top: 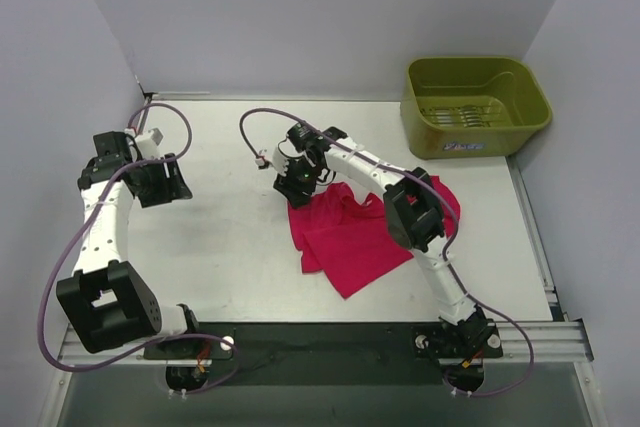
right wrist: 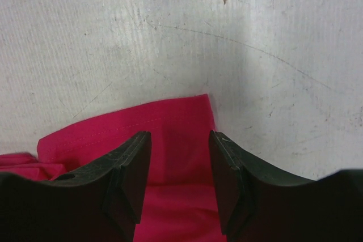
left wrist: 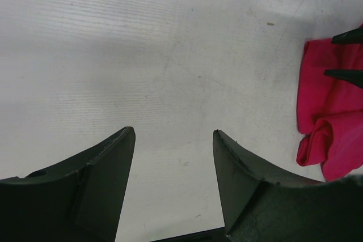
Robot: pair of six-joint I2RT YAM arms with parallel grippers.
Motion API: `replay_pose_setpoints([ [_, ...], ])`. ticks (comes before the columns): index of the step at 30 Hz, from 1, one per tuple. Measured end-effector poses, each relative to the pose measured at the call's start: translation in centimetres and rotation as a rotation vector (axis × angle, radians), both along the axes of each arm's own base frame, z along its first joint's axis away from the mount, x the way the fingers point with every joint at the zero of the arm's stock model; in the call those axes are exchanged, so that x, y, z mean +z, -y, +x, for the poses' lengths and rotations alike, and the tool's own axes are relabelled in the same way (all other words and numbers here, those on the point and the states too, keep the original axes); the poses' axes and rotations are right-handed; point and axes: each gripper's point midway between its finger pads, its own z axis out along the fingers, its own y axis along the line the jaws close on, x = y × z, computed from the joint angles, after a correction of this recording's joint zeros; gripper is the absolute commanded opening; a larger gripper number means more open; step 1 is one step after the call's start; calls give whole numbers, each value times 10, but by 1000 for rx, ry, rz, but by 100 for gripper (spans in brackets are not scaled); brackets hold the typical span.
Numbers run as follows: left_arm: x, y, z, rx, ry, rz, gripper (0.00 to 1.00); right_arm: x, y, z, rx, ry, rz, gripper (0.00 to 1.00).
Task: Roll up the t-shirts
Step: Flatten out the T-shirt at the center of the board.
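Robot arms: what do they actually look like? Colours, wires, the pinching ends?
The left arm and right arm match: slim white tubes linked by chunky black joint blocks. A thin purple cable loops loosely along each one. Each arm ends in two dark, matte, wedge-shaped jaws with slightly scuffed edges, seen close up in the wrist views. No markings can be made out.

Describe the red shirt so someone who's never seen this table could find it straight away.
On the white table, look right of centre, nearer than the olive-green tub in the far right corner. The magenta-red t-shirt lies there loosely folded, partly under the right arm. It is the only soft fabric thing there.
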Motion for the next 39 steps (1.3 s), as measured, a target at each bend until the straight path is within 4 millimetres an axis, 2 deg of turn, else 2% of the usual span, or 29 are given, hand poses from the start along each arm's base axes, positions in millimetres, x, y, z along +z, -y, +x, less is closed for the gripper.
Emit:
replay_pose_setpoints([
  [5, -1, -7, -4, 25, -1, 1, 67, -7, -3, 0, 46, 28, -18, 44],
  [12, -7, -7, -10, 32, -16, -4, 68, -10, -6, 6, 82, 78, -43, 43],
  [18, -10, -6, -13, 33, -20, -6, 67, -26, -7, 9, 110, 92, -76, 42],
  [21, -12, -6, -14, 34, -25, -8, 67, -24, -10, 10, 122, 110, -74, 40],
  [27, -15, -6, -15, 34, -28, -9, 68, -26, -15, 9, 147, 117, -76, 26],
  [28, -16, -6, -16, 35, -30, -10, 68, -26, -15, 9, 151, 117, -78, 20],
  [34, -21, -6, -18, 41, -41, -14, 68, -27, -20, 10, 179, 121, -78, 1],
  [39, -21, -7, -18, 44, -40, -15, 68, -23, -17, 12, 168, 107, -68, 0],
])
